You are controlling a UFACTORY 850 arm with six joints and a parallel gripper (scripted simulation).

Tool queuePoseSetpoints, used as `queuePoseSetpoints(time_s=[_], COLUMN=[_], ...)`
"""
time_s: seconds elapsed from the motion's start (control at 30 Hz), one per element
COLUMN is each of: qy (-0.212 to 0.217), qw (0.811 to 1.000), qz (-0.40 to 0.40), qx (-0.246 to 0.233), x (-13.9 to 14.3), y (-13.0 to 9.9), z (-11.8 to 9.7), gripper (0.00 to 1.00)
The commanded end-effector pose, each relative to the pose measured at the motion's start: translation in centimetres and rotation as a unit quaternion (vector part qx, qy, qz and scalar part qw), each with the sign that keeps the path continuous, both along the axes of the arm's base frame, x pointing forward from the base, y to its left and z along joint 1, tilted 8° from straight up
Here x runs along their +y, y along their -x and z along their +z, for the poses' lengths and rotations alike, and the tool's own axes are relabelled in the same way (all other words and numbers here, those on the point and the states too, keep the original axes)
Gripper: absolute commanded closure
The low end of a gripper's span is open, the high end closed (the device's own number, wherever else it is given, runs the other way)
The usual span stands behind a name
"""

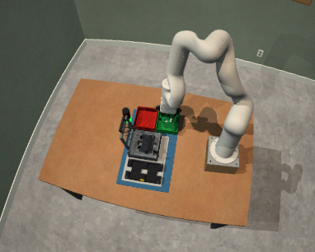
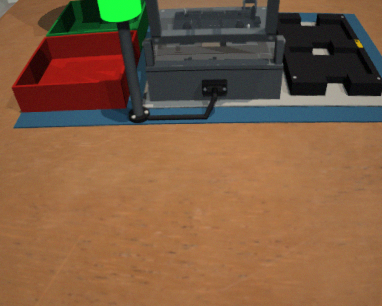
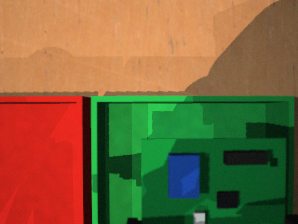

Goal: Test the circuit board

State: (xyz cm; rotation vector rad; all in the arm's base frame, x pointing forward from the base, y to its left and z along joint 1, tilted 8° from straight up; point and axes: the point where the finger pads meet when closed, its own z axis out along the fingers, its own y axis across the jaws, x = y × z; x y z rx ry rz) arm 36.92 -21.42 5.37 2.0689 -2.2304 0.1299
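Note:
My gripper (image 1: pixel 168 114) (image 3: pixel 213 220) is shut on the circuit board (image 3: pixel 155 200), fingertips at its left and right edges. The green board lies flat, component side up, over the green bin (image 1: pixel 166 131) (image 2: pixel 62 25) (image 3: pixel 150 99), close to the bin's right wall in the wrist view. Its height against the rim is unclear. A blue block, black chips and a white part show on it; its lower part is out of view. The signal light (image 1: pixel 129 120) (image 2: pixel 119 7) is green. The tester (image 1: pixel 133 151) (image 2: pixel 177 82) has its lid (image 1: pixel 124 127) (image 2: pixel 212 31) standing open; no board shows in it.
The red bin (image 1: pixel 146 118) (image 2: pixel 87 42) (image 3: pixel 35 160) stands beside the green one and is empty. The light's dark post (image 2: pixel 129 70) stands near the red bin and tester. The black tray (image 1: pixel 131 175) (image 2: pixel 312 67) without a board lies beyond the tester on the blue mat (image 1: pixel 171 165).

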Motion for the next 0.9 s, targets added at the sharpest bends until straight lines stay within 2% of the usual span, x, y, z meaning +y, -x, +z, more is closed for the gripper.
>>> queuePoseSetpoints(time_s=[0.0, 0.87], qy=[0.001, 0.001], qw=[1.000, 1.000], qz=[0.000, 0.000], qx=[-0.001, -0.001], x=[-0.1, -0.9], y=[-0.1, 0.0], z=[-0.4, -6.4], gripper=[0.21, 0.21])
